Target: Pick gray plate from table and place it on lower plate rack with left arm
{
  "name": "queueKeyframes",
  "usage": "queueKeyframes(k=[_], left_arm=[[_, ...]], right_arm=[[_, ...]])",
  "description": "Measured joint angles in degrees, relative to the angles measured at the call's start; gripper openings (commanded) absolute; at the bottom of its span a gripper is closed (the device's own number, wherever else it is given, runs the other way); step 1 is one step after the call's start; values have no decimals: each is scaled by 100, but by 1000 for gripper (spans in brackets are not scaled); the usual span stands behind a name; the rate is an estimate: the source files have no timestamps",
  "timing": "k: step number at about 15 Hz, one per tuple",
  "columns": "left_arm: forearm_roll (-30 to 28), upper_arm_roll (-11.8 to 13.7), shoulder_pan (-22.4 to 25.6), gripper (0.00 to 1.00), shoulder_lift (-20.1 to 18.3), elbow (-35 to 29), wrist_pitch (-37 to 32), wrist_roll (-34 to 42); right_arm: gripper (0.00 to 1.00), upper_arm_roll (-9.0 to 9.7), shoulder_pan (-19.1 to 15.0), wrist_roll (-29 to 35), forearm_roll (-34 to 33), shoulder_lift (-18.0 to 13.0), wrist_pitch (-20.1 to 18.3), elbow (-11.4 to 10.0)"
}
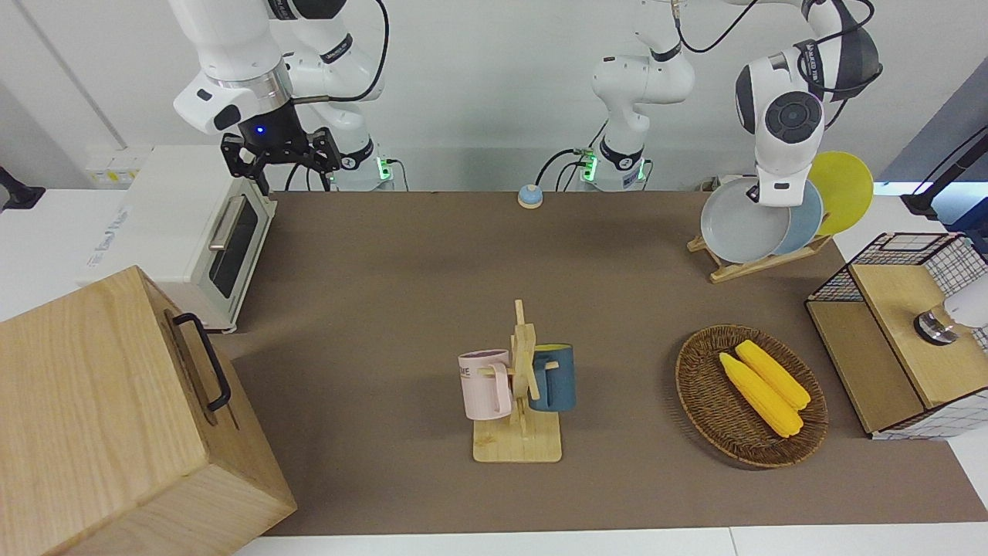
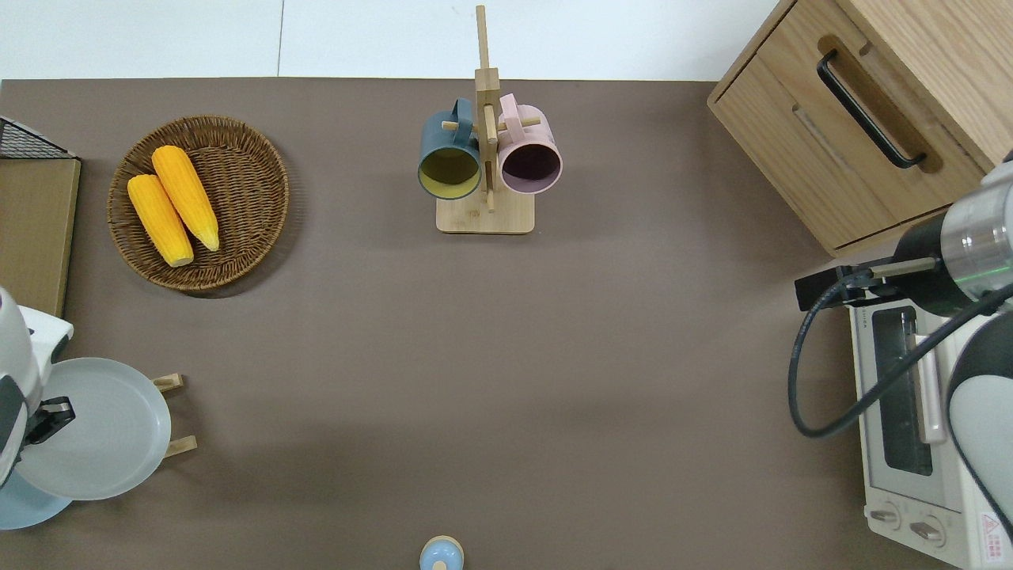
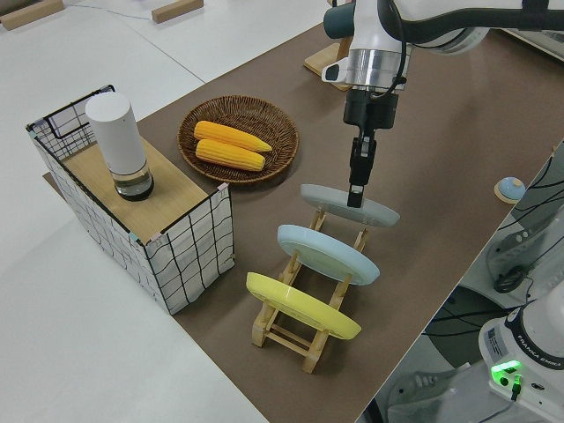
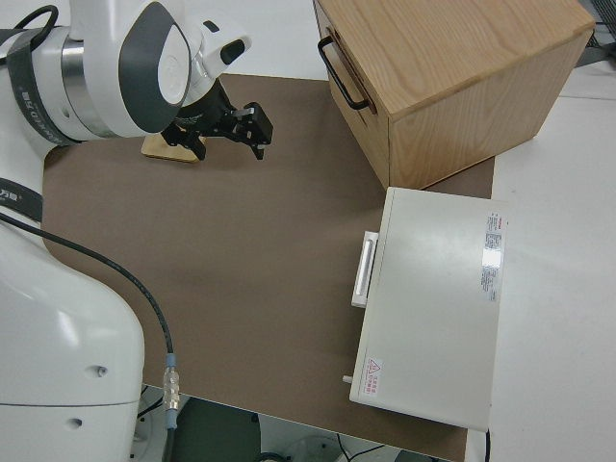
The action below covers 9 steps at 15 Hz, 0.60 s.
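The gray plate (image 3: 339,205) stands on edge, tilted, with its lower edge down between the rails of the lower plate rack (image 3: 291,330), in the slot farthest from the robots. My left gripper (image 3: 355,196) comes down at a slant onto the plate's upper rim and is shut on it. In the overhead view the gray plate (image 2: 103,431) covers most of the rack (image 2: 178,446), and the left gripper (image 2: 47,416) sits at its edge. In the front view the gray plate (image 1: 737,228) leans in the rack (image 1: 760,266) at the left arm's end of the table (image 1: 386,270). My right gripper (image 1: 282,154) is parked and open.
A light blue plate (image 3: 326,253) and a yellow plate (image 3: 300,306) fill the rack's nearer slots. A wicker basket (image 1: 695,386) of corn, a wire basket (image 1: 895,309), a mug stand (image 1: 521,386), a toaster oven (image 1: 193,232), a wooden cabinet (image 1: 100,417) and a blue bell (image 1: 529,196) are on the table.
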Motion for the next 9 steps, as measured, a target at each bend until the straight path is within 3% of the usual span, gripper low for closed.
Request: queueKeyframes(k=[5, 9], left_arm=[[7, -6, -15, 0, 195, 0, 4, -90], [503, -65, -104, 0, 203, 78, -137, 185]], right_arm=[[983, 0, 0, 0, 0, 0, 0, 0], [983, 0, 0, 0, 0, 0, 0, 0]])
